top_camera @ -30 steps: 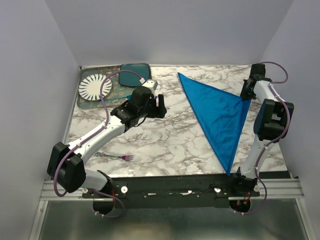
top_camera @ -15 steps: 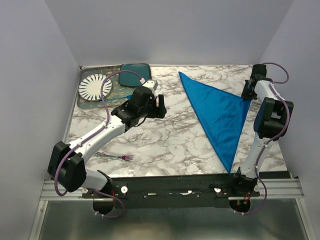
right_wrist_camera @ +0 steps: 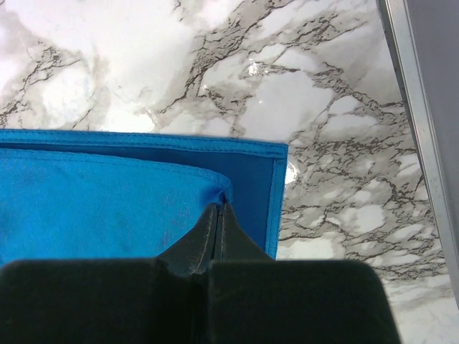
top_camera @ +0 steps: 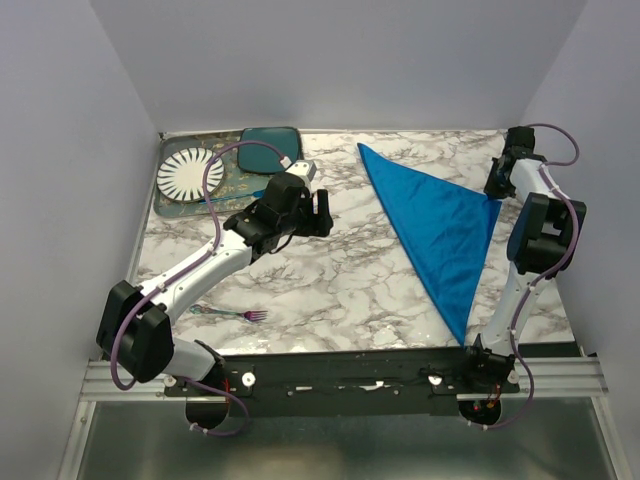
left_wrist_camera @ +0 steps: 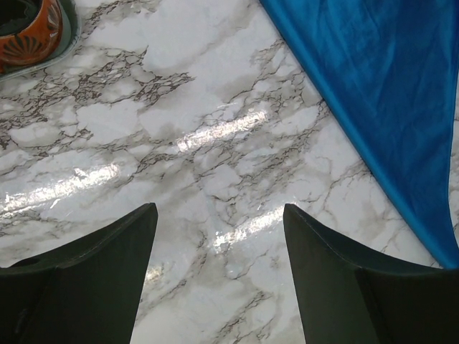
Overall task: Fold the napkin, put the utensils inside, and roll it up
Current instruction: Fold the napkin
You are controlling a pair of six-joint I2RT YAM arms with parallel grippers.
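1. Surface (top_camera: 330, 270): marble-patterned. It carries every item below.
2. Napkin (top_camera: 440, 225): lies flat on the right half of the surface as a long triangle, with one point toward the far edge and one toward the near edge. I judge the fold complete or nearly so. The right wrist view shows two layers at the right-hand corner.
3. Right fingers (right_wrist_camera: 219, 222): pressed together, pinching the upper layer of the napkin just inside that corner.
4. Left fingers (top_camera: 320, 213): spread wide and holding nothing, above bare surface to the left of the napkin.
5. Fork (top_camera: 232, 314): lies near the front edge on the left side, well apart from the napkin.

Remaining steps, in my judgement: release the corner, fetch the fork, lay it on the napkin, then roll.
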